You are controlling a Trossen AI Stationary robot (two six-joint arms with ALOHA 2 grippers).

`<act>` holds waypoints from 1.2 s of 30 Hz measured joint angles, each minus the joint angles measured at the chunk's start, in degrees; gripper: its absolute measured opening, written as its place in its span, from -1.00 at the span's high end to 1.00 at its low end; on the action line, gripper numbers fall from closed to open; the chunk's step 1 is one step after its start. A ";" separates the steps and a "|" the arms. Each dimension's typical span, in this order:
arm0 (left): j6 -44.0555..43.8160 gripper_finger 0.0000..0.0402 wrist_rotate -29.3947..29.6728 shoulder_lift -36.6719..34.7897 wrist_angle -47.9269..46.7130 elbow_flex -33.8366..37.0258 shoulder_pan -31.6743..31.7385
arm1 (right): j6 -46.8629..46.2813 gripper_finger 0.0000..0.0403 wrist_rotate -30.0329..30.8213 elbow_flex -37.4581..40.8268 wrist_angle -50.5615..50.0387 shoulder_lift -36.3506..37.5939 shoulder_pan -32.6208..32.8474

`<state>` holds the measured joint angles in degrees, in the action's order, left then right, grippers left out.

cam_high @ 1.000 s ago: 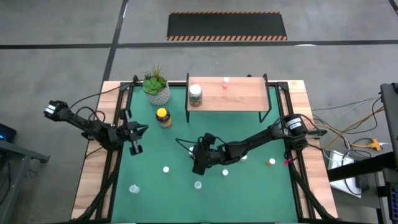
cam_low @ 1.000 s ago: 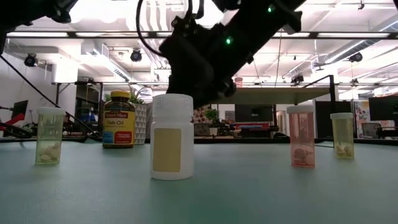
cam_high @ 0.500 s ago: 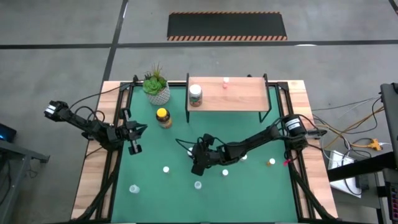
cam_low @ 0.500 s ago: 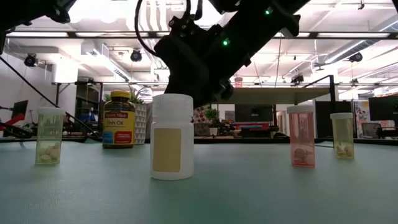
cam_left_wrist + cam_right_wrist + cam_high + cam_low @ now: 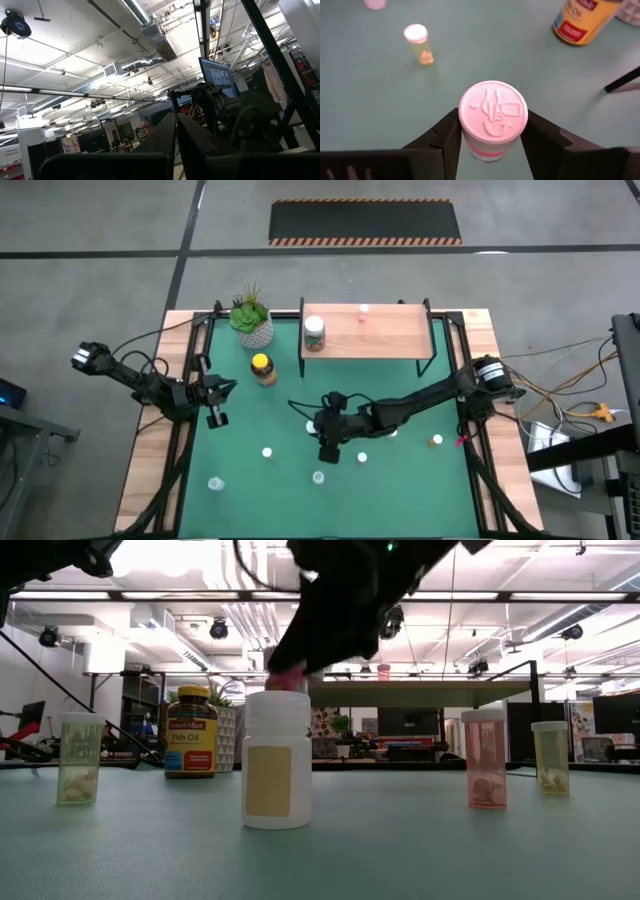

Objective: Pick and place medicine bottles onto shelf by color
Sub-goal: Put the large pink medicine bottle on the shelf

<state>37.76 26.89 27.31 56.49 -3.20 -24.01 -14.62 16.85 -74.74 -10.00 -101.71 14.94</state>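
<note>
My right gripper (image 5: 327, 450) is over the middle of the green table, shut on a small pink bottle (image 5: 487, 151) with a white cap (image 5: 492, 114). In the low view the bottle's pink part (image 5: 285, 681) shows just above a white bottle (image 5: 277, 760) that stands nearer the camera. The shelf (image 5: 380, 338) stands at the far edge on black legs, with a white-capped jar (image 5: 314, 332) and a tiny pink bottle (image 5: 363, 312) on its top. My left gripper (image 5: 218, 418) is shut near the table's left edge and holds nothing. My right gripper pinches the pink bottle between its two fingers (image 5: 446, 137), one on each side of the bottle's upper part (image 5: 468, 145), at and just under the cap. The fingers slant down from the table's right side. The bottle leans in the hold, lifted clear of the table.
An amber jar with a yellow lid (image 5: 263, 368) and a potted plant (image 5: 251, 320) stand at the far left. Small bottles are scattered over the near half (image 5: 267, 451), (image 5: 215, 483), (image 5: 318, 477), (image 5: 361, 457), and one orange bottle (image 5: 437, 441) stands at the right.
My right gripper has risen from the table and tipped a little toward level. The pink bottle has come up with it and now shows above the white bottle's cap in the low view.
</note>
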 joint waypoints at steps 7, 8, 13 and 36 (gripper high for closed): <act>-0.17 0.99 0.01 0.07 0.00 0.01 -0.02 | 6.13 0.18 -5.20 0.09 -2.41 4.20 0.04; -0.57 0.99 0.00 0.07 0.01 0.05 0.00 | 7.19 0.18 -5.37 0.09 -2.88 4.77 0.04; -1.42 0.99 0.00 0.04 0.00 0.11 -0.02 | 11.73 0.18 -5.32 0.13 -5.14 7.39 0.04; -4.44 0.99 0.11 0.41 0.07 0.55 0.00 | 25.29 0.17 -9.99 2.91 -8.81 16.85 -0.11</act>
<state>33.32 27.00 27.72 56.55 -2.65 -24.01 10.67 6.85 -71.83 -18.81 -84.85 14.83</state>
